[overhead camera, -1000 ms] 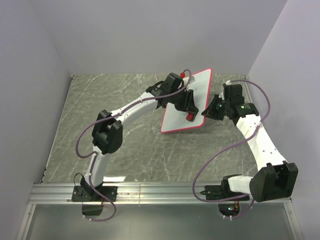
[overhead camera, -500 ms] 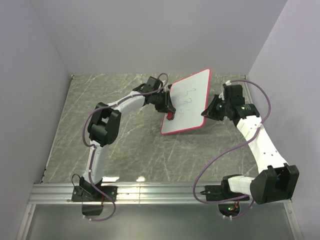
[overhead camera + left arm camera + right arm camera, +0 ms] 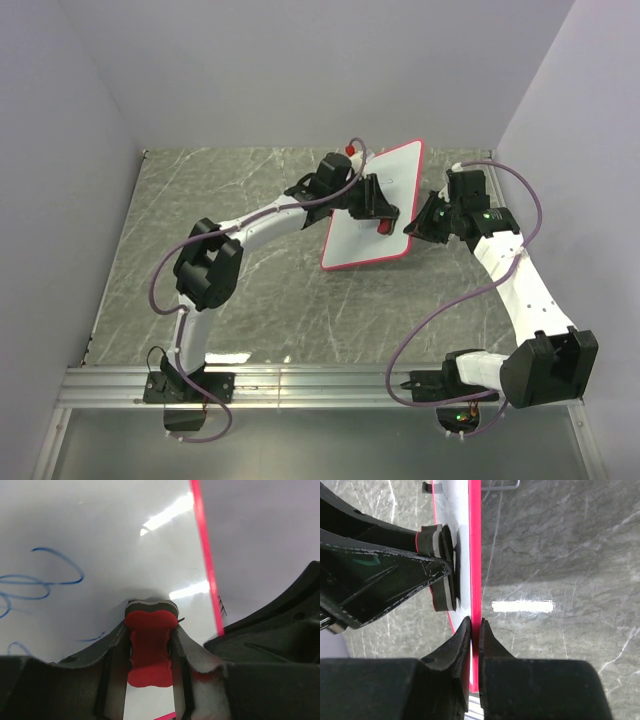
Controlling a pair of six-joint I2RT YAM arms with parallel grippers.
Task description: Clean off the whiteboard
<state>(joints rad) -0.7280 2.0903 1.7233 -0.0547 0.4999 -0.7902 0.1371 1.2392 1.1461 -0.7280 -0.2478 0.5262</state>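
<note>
The whiteboard (image 3: 350, 240) with its red-pink rim stands tilted at the middle right of the table. My right gripper (image 3: 412, 226) is shut on its right rim (image 3: 475, 570). My left gripper (image 3: 382, 222) is shut on the small red eraser (image 3: 149, 652) and presses it against the white face (image 3: 100, 535) near the right rim. Blue scribbles (image 3: 40, 582) show to the left of the eraser in the left wrist view. The left gripper's fingers (image 3: 385, 575) and the eraser's felt pad (image 3: 440, 565) show edge-on in the right wrist view.
The grey marble table (image 3: 250, 300) is walled in by lilac panels (image 3: 70, 200) at the back and both sides. A metal rail (image 3: 320, 385) runs along the near edge by the arm bases. A black clip (image 3: 427, 487) sits on the board's far edge.
My left gripper swept the eraser across the board: from the right part to the left edge, and now back to the right. The right gripper and board stayed put.
</note>
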